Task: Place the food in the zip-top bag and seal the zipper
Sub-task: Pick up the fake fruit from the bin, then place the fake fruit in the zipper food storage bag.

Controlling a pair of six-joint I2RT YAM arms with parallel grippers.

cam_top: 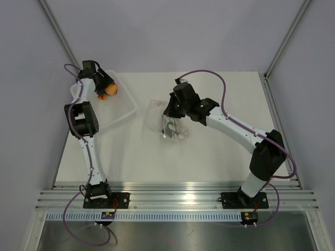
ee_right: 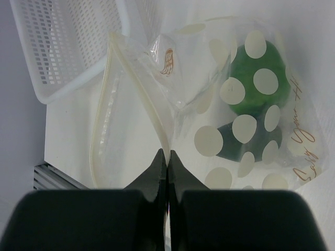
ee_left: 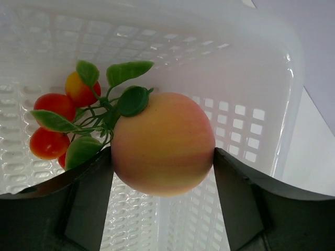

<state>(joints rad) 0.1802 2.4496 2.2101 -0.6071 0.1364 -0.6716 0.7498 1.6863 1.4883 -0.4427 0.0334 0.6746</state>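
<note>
Peach (ee_left: 163, 144) sits clamped between left fingers (ee_left: 86, 209); right fingers (ee_right: 155, 178), fully closed, pinch edge of zip-top bag (ee_right: 232, 90).

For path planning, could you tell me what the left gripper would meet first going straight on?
The left gripper has the peach between its fingers; beyond it, probably the white tray's latticed wall, though depth is unclear.

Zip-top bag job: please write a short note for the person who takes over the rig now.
Left gripper: jaws against both sides of the peach, in the white tray.
Right gripper: shut on the zipper of the zip-top bag, mouth open.
Done: green lump is in the bag.
Left: peach and red-and-green piece, both in the tray, go into the bag; then seal.
</note>
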